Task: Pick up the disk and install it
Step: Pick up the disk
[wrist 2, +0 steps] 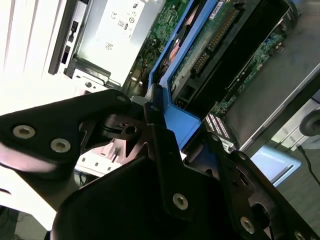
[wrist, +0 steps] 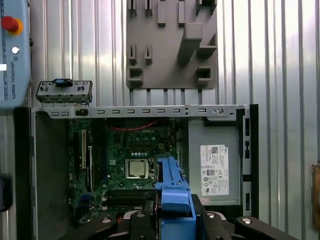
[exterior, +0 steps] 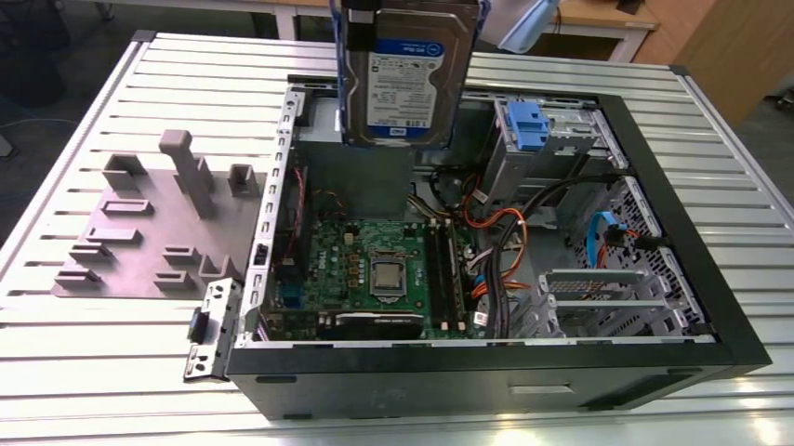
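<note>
The disk (exterior: 403,74) hangs upright in the air above the back of the open computer case, its white-and-blue label facing the exterior camera and its blue carrier frame along the edges. In the second wrist view my gripper (wrist 2: 167,132) is shut on the blue carrier frame (wrist 2: 177,117), and the disk's circuit-board side (wrist 2: 210,45) runs away from the fingers. In the first wrist view the carrier frame (wrist: 171,187) sticks up between the black fingers (wrist: 145,220), above the motherboard.
The black case (exterior: 496,376) lies open on a slatted metal table (exterior: 99,372). Inside are the motherboard (exterior: 372,269), a grey power-supply box (wrist: 215,170), a blue latch on a silver cage (exterior: 527,125), cables and a drive cage (exterior: 608,297). A grey fixture plate (exterior: 149,232) lies on the exterior view's left.
</note>
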`<state>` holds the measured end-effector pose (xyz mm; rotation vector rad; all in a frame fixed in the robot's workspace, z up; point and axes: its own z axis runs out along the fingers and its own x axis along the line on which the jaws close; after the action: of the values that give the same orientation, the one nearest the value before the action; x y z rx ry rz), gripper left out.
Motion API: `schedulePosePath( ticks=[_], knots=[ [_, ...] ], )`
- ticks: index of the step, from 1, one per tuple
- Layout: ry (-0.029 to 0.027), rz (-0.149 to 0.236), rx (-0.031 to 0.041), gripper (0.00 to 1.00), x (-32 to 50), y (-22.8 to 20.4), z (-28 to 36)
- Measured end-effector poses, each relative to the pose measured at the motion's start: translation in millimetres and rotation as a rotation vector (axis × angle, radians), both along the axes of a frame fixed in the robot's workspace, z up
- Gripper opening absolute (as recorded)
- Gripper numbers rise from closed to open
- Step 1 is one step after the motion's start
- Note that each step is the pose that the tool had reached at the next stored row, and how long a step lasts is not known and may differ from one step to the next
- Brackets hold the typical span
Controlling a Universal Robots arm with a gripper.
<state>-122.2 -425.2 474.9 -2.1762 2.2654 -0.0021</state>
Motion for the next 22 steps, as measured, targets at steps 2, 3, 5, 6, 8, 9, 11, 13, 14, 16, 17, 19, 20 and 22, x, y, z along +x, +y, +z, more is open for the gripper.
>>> schedulePosePath(
  ticks=[2,3,5,6,8,9,11,13,14,16,17,19,20,22],
  knots=[
    [-0.0002,0.0,0.0002,0.37,4.7,-0.4,-0.9],
    [-0.0001,0.0,0.0001,0.37,7.2,-0.7,-1.3],
    [-0.0001,0.0,0.0001,0.37,12.3,-1.0,-2.1],
    [-0.0001,0.0,0.0,0.37,14.1,-1.2,-2.4],
    [-0.0002,0.0,0.0001,0.37,17.9,-1.4,-3.0],
    [-0.0002,0.0,0.0001,0.37,20.0,-1.5,-3.2],
    [-0.0002,0.0,0.0002,0.37,23.8,-1.7,-3.8],
    [-0.0003,0.0,0.0002,0.37,26.1,-2.0,-4.2],
    [-0.0003,0.0,0.0001,0.37,26.6,-1.9,-4.2],
    [-0.0003,0.0,0.0,0.37,27.3,-1.9,-4.4],
    [-0.0004,0.0,-0.0001,0.37,27.4,-1.9,-4.4],
    [-0.0004,0.0,-0.0033,0.37,27.5,-1.9,-4.5],
    [-0.0004,0.0,-0.0033,0.37,27.5,-1.9,-4.5],
    [-0.0004,0.0,-0.0034,0.37,27.5,-1.9,-4.5]
  ],
)
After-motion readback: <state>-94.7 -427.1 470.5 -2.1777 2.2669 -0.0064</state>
